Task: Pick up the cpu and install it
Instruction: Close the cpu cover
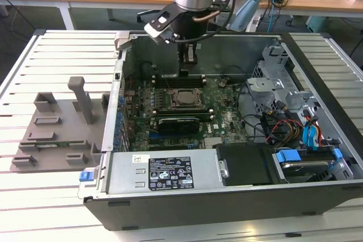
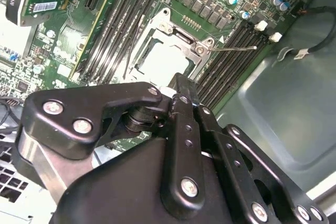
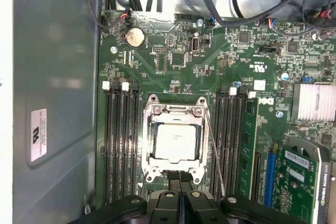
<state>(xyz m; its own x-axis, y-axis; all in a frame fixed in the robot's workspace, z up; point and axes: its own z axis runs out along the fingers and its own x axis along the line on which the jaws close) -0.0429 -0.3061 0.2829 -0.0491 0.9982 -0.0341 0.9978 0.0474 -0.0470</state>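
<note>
— Does the claw (image 3: 179,176) hold anything?
— No, the jaws are pressed together, with nothing between them.
— And where is the cpu (image 3: 176,142)?
— It lies flat in the socket frame (image 3: 176,110) on the motherboard (image 3: 173,80), almost straight under the claw, whose tip hangs at one edge of that frame.

Tool (image 1: 185,67) inside open computer case (image 1: 170,211)

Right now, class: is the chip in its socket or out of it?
In: the chip lies flat inside the metal socket frame, seen in both wrist views.
</note>
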